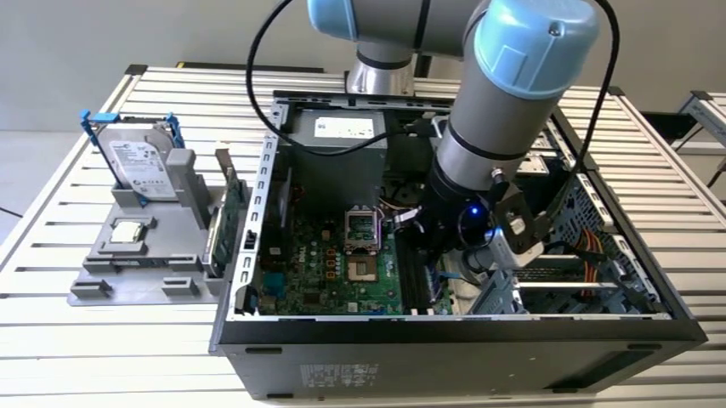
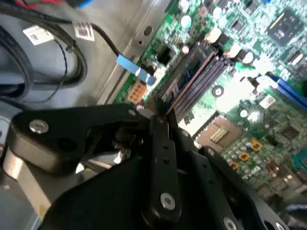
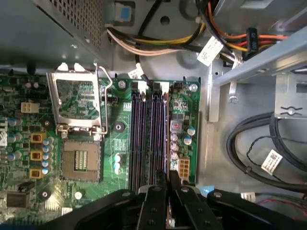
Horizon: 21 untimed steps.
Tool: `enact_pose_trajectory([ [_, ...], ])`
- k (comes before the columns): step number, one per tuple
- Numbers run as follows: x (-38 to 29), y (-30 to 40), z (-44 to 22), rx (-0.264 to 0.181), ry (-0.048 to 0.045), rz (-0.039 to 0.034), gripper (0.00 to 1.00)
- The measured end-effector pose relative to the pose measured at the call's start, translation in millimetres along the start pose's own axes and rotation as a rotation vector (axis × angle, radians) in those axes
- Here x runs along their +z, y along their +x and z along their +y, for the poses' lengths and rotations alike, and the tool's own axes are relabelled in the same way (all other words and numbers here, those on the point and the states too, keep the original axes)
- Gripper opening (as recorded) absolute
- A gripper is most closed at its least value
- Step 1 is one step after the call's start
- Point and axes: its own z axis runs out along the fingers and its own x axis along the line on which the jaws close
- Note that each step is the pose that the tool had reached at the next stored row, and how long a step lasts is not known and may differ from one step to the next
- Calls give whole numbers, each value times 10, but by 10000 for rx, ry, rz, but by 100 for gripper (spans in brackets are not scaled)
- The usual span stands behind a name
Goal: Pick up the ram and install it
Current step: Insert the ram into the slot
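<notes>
Ram [image 2: 189, 76] is sitting edge-on in the gripper [image 2: 160, 115], and the fingers [image 2: 165, 143] are pinching shut on its middle, as far as I can judge from both wrist views. It's lying along the slots [image 3: 144, 129], right beside the socket [image 3: 79, 103], on the side facing away from the main run of the board [image 3: 29, 158]. I can't tell whether it's already touching a slot or hanging just over one.

In the exterior view the gripper [image 1: 437, 246] is reaching down inside the case [image 1: 454, 340], just beside the socket [image 1: 360, 225].

What's worrying me: the grip is only catching the middle, so any push down is probably going to tilt the stick and seat one end first. If it's sitting a hair off the slot line, it's likely to ride on the slot wall and jam. Thin fingers on a thin board could also be slipping under load. Cables [image 3: 268, 139] are running on the far side of the slots from the socket, near enough to snag the wrist.
</notes>
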Motion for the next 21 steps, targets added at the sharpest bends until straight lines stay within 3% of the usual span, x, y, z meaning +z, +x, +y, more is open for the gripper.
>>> enact_pose_trajectory([
  [21,131,35,-6,344,-2,-13,0],
])
